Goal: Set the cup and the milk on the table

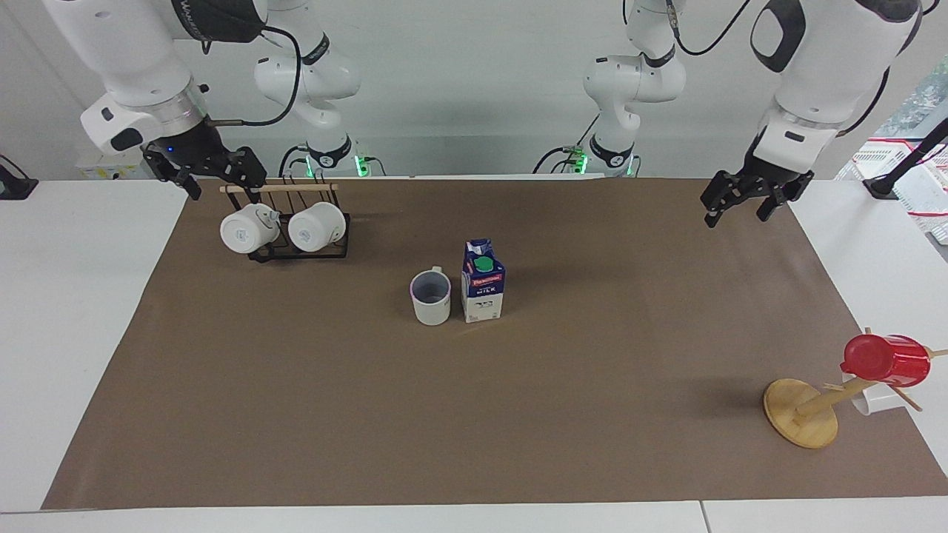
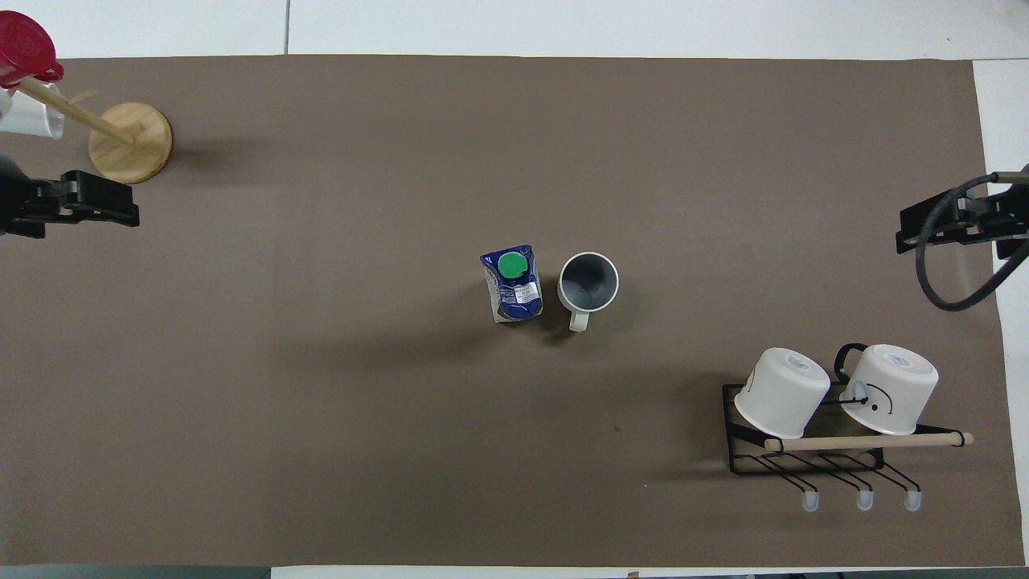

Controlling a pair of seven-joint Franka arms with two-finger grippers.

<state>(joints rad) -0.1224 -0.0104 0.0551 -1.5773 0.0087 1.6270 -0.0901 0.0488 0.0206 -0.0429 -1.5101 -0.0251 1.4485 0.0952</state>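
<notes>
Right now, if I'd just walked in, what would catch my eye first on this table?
Probably the milk and cup standing side by side mid-table on the brown sheet. Then the red cup on a tilted wooden stand at the left arm's end, and two white mugs on a black rack at the right arm's end.

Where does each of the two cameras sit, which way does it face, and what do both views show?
Facing view: high across the table, looking toward the robots; both arms and bases show, the left tool and right tool open and empty.
Overhead view: high above the robots' end, looking steeply down; only the left tool and right tool show at its edges.
Shared: the cup beside the milk on the table, the mug rack, the wooden stand.
</notes>
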